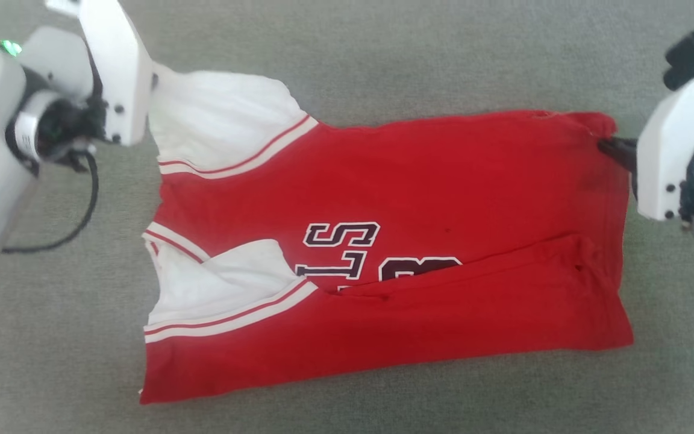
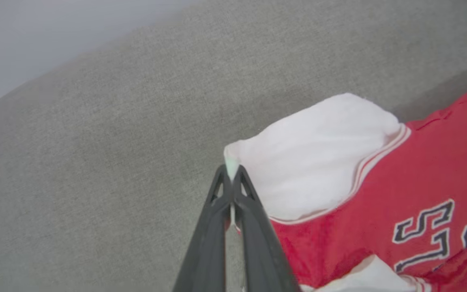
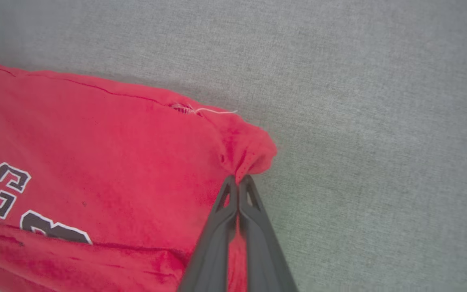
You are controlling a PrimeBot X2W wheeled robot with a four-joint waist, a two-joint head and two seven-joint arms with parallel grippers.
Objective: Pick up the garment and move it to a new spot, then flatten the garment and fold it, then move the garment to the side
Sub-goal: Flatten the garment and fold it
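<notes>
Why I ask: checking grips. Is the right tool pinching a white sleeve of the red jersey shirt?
No, the right tool pinches a red corner of the red jersey shirt.

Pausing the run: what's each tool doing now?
Left tool: closed on the white sleeve of the red-and-white fabric jersey shirt.
Right tool: closed on its red hem corner.

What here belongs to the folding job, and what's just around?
Job: garment; left gripper, shut on its white sleeve; right gripper, shut on its red corner.
Just around: grey surface; black cable by the left arm.
</notes>
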